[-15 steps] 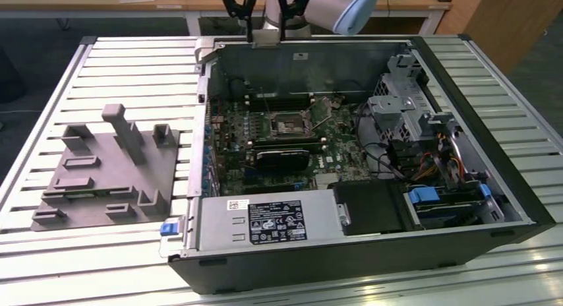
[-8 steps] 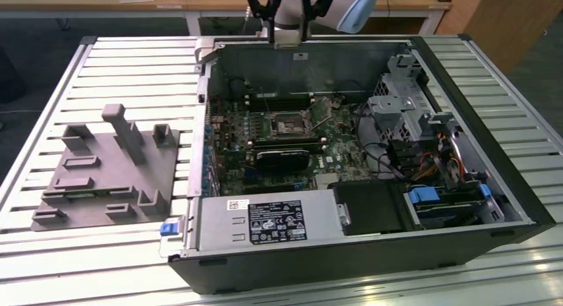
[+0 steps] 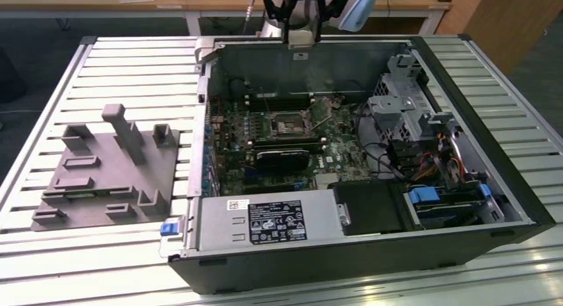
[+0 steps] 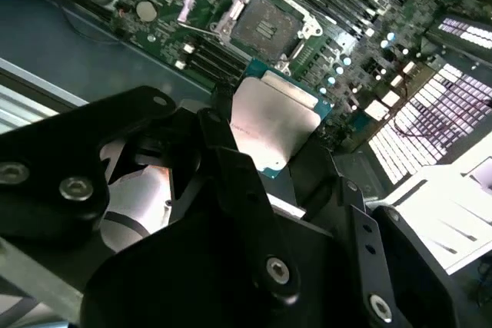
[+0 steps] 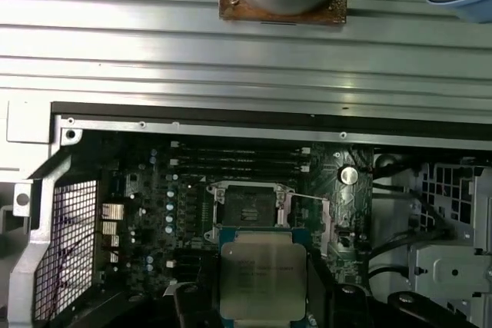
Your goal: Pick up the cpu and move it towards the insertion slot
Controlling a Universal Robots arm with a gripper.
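We have cpu (image 5: 261, 278) clamped between gripper (image 4: 265, 163) jaws, lifted, hanging above motherboard (image 3: 291, 138). In first wrist view chip sits lower centre of frame, insertion slot (image 5: 247, 207) just above it, bracket open. Carry step under way, we judge. Next move calls for squaring chip over socket, keeping it level.

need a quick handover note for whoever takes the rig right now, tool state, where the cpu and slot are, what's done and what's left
Tool: shut on the cpu, held above the open computer case.
Cpu: in the tool's grasp, metal top showing in both wrist views, hanging over the motherboard just short of the insertion slot.
Insertion slot: empty, its metal bracket swung open.
Done: cpu picked up and brought over the board.
Left: closing the last gap to the slot.
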